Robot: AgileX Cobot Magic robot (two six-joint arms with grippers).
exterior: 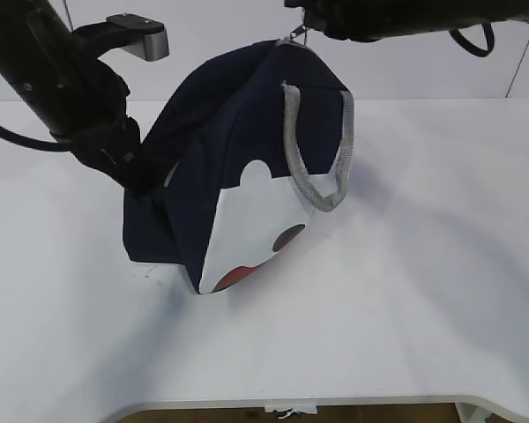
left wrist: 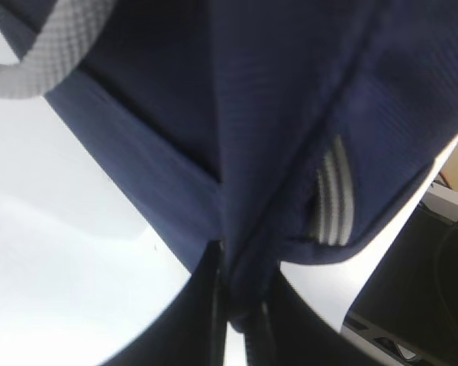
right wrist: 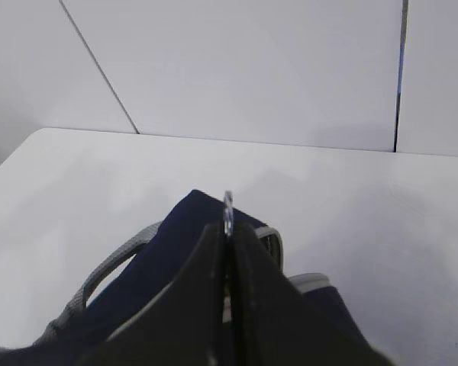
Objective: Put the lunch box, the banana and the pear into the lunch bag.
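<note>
The left gripper [left wrist: 237, 305] pinches the lunch bag [exterior: 238, 159] fabric at centre left; the right gripper [right wrist: 229, 236] clamps its ring pull [right wrist: 228, 210] at top

The lunch bag [exterior: 238, 167] hides its own inside. The left gripper [left wrist: 237, 305] shows only its fingertips (fabric pinched between), and the right gripper [right wrist: 227, 252] covers most of the ring pull [right wrist: 227, 204].

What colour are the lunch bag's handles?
Grey webbing handles on the navy lunch bag; clearest in the exterior view.
</note>
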